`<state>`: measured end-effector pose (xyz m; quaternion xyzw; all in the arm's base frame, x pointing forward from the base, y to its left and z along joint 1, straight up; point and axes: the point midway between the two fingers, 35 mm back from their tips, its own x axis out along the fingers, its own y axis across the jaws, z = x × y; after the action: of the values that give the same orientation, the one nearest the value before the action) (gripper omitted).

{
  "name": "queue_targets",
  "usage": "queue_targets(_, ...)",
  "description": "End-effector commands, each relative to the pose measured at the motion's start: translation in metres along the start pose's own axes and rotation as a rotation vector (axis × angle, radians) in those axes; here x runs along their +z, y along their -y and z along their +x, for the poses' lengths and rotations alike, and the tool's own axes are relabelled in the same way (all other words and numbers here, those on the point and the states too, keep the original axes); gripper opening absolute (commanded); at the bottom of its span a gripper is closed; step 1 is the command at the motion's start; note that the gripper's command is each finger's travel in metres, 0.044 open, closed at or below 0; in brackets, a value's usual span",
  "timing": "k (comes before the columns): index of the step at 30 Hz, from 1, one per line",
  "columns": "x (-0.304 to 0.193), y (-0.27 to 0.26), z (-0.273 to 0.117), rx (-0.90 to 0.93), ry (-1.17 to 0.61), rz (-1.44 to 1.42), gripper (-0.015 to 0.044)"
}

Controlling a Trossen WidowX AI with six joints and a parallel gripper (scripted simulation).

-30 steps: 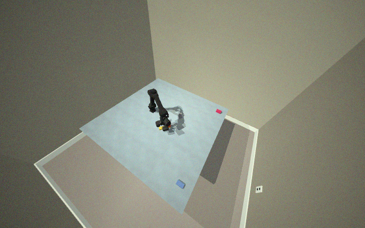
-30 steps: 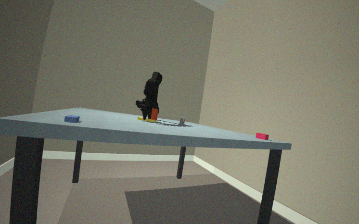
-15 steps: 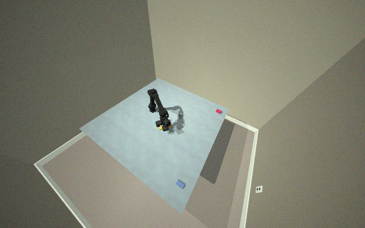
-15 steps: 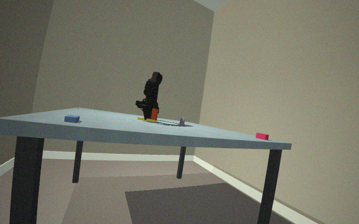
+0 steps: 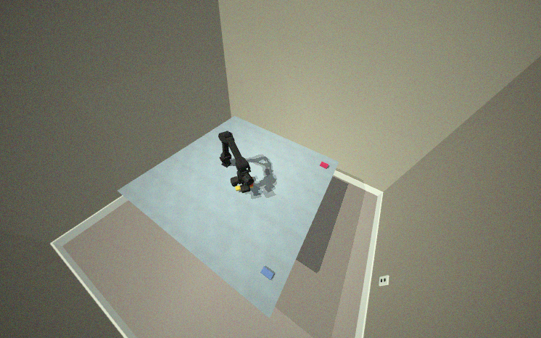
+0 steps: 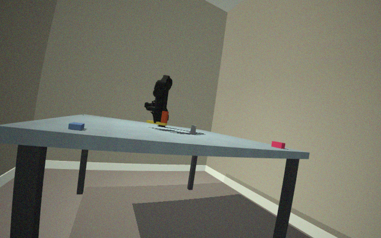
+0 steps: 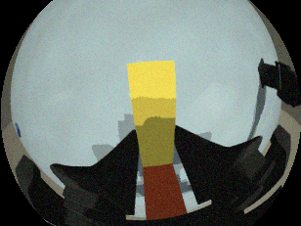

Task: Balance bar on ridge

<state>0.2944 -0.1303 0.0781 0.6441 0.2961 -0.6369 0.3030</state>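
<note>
Wrist view gave you the plainest look: the gripper (image 7: 158,179) was closed on the bar (image 7: 154,101), its two dark fingers pressed against the bar's long sides. You could see the bar's yellow part running straight out ahead of the gripper over the pale blue worktop (image 7: 71,66), while its orange-red part lay back between the fingers, nearest the camera. A shadow from the gripper darkened the middle of the yellow stretch.

From the exterior view you saw the arm (image 6: 161,94) bent steeply down, with the gripper (image 6: 160,121) low over the worktop (image 6: 121,136). The bar (image 6: 150,121) poked out to one side of it, lying close to the surface; whether it touched the worktop could not be told from that angle. The small grey ridge (image 6: 192,129) stood upright on the worktop to the other side of the gripper, near it but apart from the bar.

A blue block (image 6: 76,126) sat well away from the gripper toward one edge, and a red block (image 6: 278,144) sat well away toward the opposite corner. In the top view you could make out only a speck of yellow bar (image 5: 238,188) at the gripper (image 5: 242,187).
</note>
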Motion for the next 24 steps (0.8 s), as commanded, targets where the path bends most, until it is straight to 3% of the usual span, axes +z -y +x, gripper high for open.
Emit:
queue_targets(1,0.000,-0.002,-0.012,0.014,-0.004,0.002,0.0000)
queue_targets(24,0.001,0.002,-0.072,0.014,-0.003,0.006,0.0000)
